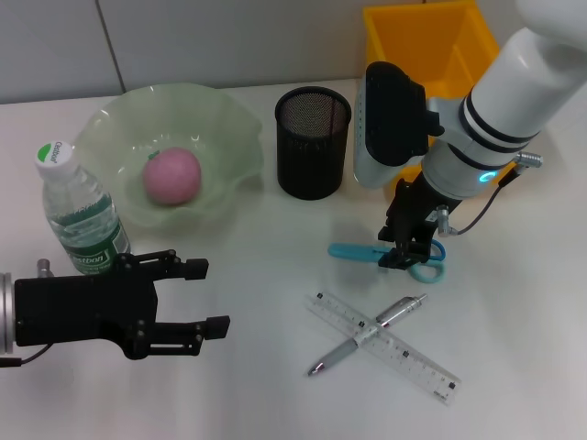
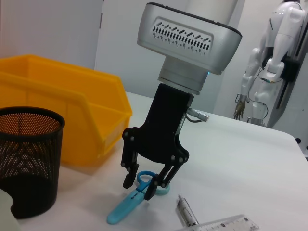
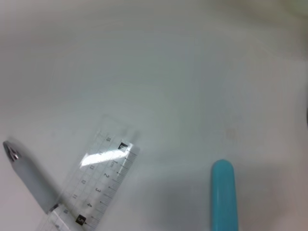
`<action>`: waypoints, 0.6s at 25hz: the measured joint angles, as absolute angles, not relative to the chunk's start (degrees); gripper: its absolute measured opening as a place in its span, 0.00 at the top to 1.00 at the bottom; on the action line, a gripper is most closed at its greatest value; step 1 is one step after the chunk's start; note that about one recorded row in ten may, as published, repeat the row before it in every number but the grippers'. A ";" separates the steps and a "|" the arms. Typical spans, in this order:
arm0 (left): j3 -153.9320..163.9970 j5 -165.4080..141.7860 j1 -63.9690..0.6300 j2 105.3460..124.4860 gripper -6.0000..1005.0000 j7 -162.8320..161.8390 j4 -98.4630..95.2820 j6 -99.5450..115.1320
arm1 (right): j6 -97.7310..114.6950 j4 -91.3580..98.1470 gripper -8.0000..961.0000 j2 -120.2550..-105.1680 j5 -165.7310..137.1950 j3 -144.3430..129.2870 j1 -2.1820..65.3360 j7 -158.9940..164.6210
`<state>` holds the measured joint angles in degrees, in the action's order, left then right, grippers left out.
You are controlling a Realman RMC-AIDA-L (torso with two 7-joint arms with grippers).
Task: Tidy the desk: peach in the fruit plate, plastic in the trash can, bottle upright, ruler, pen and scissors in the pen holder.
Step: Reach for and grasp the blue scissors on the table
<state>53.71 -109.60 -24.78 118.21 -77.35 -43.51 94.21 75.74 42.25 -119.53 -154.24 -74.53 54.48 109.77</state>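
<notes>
My right gripper stands low over the blue scissors on the white desk. In the left wrist view this gripper is closing, with its fingers on either side of the scissors near the handle rings. The clear ruler and grey pen lie crossed nearer the front. The pink peach rests in the green fruit plate. Beside my open left gripper the bottle stands upright. The black mesh pen holder is at the back centre. Plastic is in view.
A yellow trash can stands at the back right, behind my right arm. The right wrist view shows the ruler, the pen and the scissors' blue tip on bare desk. Another robot stands far off.
</notes>
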 joint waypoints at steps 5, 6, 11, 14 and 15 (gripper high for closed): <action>53.61 -109.60 -24.89 118.21 0.17 -77.34 -43.56 94.24 | 75.29 41.85 0.63 -119.53 -154.22 -74.53 54.49 109.77; 53.61 -109.60 -24.91 118.21 0.17 -77.35 -43.58 94.26 | 75.25 41.83 0.63 -119.53 -154.20 -74.53 54.49 109.77; 53.61 -109.60 -24.95 118.15 0.17 -77.35 -43.71 94.31 | 75.06 41.69 0.63 -119.53 -154.16 -74.53 54.49 109.69; 53.61 -109.60 -24.96 118.13 0.17 -77.35 -43.77 94.31 | 74.70 41.40 0.63 -119.53 -154.15 -74.53 54.49 109.69; 53.61 -109.60 -24.96 118.13 0.17 -77.34 -43.77 94.31 | 74.56 41.17 0.63 -119.52 -154.15 -74.53 54.49 109.69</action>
<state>53.61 -109.60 -24.96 118.13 -77.34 -43.77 94.31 74.56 41.17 -119.52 -154.15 -74.53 54.49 109.69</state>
